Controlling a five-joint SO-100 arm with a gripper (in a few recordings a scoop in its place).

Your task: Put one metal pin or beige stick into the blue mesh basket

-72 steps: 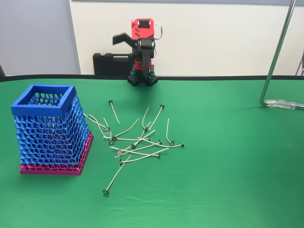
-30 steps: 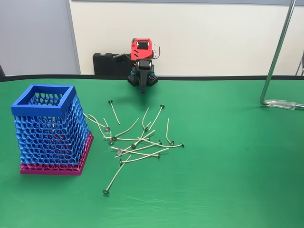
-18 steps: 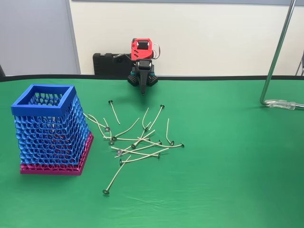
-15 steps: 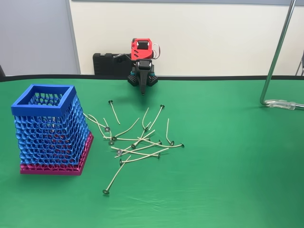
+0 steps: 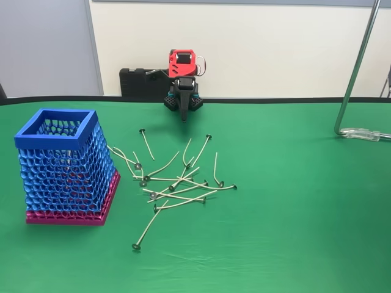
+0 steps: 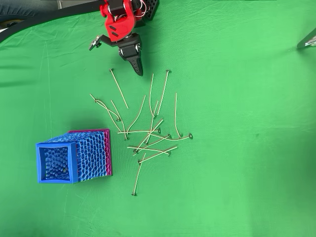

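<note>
The blue mesh basket stands upright on its magenta base at the left of the green cloth. Several thin beige sticks with dark disc heads lie scattered and crossed to the right of it. One stick lies apart, nearest the arm. My red and black arm is folded at the back of the table. My gripper points down close to the cloth just beyond the sticks. Its jaws are together and hold nothing.
A black case stands behind the arm against the wall. A metal stand pole rises at the right, its foot resting on the cloth. Open green cloth stretches to the right of the sticks and along the front.
Since 2.4 s ago the arm has folded down, bringing the gripper low near its base. Over the last second nothing has moved.
</note>
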